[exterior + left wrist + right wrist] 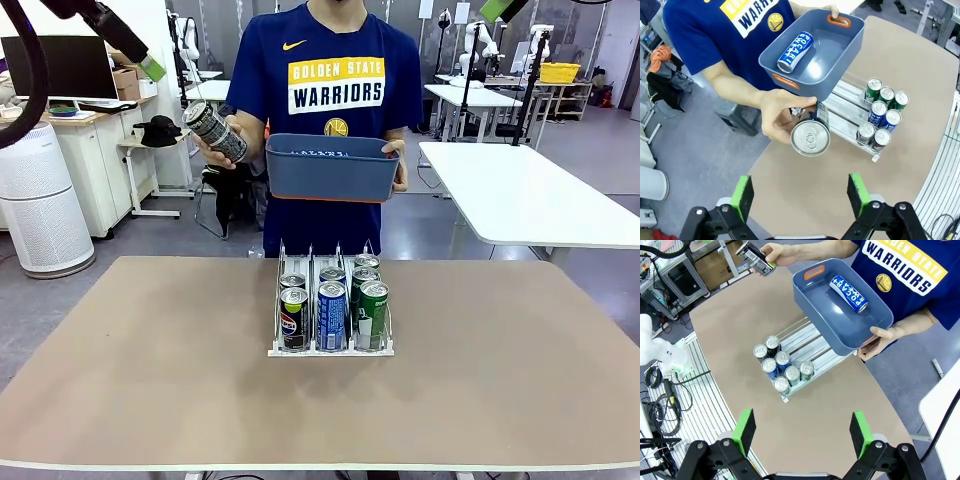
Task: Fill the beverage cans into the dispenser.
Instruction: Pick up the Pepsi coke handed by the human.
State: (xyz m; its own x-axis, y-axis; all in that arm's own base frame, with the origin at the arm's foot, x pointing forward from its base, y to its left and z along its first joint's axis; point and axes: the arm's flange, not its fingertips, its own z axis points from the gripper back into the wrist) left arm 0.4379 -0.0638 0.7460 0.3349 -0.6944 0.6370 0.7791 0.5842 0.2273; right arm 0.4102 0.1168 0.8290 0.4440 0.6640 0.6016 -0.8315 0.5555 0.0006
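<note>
Above the brown desk [150, 380], my left claw [800, 197] and right claw [802, 432] gape empty. Snatching the offered black aluminium can [810, 138] might, I think, pinch the person's hand [776, 116].

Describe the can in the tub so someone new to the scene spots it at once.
The person across the table holds up a blue-grey plastic tub. Alone on its floor lies a slim blue aluminium can with white lettering. Unlike the upright cans in the clear three-lane rack and the dark can gripped in the person's other hand, it lies loose on its side.
</note>
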